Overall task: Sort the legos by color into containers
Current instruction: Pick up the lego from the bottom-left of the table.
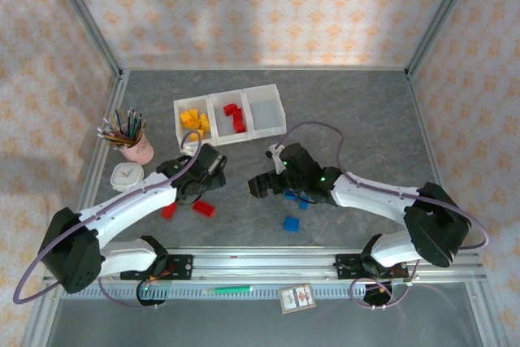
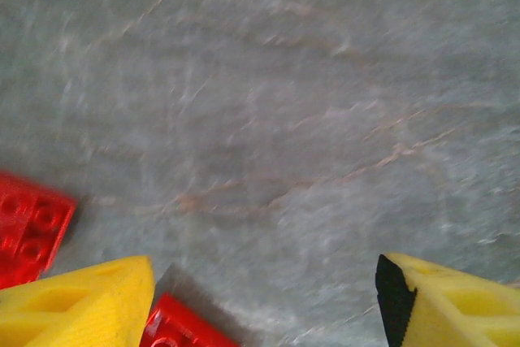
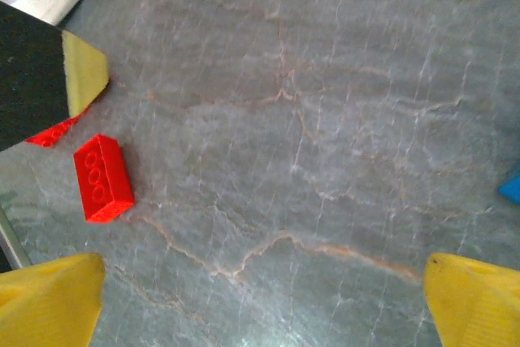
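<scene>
The containers (image 1: 230,97) are three joined white bins at the back: yellow legos (image 1: 193,120) lie in the left bin, red legos (image 1: 236,117) in the middle one, and the right bin holds nothing. My left gripper (image 1: 197,187) (image 2: 264,302) is open over bare table. One red lego (image 2: 180,327) lies just by its left finger, another (image 2: 28,227) further left. My right gripper (image 1: 262,186) (image 3: 264,302) is open, with nothing between its fingers. A red lego (image 3: 101,178) lies to its left. Blue legos (image 1: 292,224) (image 1: 291,196) lie beside the right arm.
A pink cup of coloured pencils (image 1: 130,137) and a white round object (image 1: 127,175) stand at the left, beside the left arm. Metal frame rails and patterned walls close in the table on all sides.
</scene>
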Available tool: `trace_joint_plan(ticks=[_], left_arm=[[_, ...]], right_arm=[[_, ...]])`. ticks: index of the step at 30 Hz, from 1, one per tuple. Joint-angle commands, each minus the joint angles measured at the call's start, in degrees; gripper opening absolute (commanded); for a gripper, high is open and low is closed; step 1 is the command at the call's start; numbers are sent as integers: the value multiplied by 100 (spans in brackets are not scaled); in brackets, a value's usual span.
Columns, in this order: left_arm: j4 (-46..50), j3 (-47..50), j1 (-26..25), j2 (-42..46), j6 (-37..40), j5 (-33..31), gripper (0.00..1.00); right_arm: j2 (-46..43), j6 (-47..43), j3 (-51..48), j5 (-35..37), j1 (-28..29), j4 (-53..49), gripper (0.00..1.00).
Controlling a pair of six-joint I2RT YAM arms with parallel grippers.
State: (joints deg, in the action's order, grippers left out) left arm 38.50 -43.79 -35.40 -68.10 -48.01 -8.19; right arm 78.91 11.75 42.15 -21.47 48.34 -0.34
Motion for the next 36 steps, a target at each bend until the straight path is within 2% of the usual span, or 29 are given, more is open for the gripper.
trace_joint_plan(ticks=[1,9,15,18,26,36], left_arm=[[557,317,-57,312,-721,7,77],[493,1006,-228,622,-1386,322,81],[94,1348,-405,538,-1643,492,81],[-499,1467,-424,375,-1600,719,80],[-1063,1131,-442,-338,-1320,664,70],[-1154,1050,-446,-453,-1211,529,43]], right_arm=[[22,47,-145,33,13,381,100],[84,96,-269,51,18,535,100],[124,80,-262,127,20,535,100],[152,57,-245,195,22,522,100],[168,73,-258,271,21,493,100],[223,57,-199,328,12,481,99]])
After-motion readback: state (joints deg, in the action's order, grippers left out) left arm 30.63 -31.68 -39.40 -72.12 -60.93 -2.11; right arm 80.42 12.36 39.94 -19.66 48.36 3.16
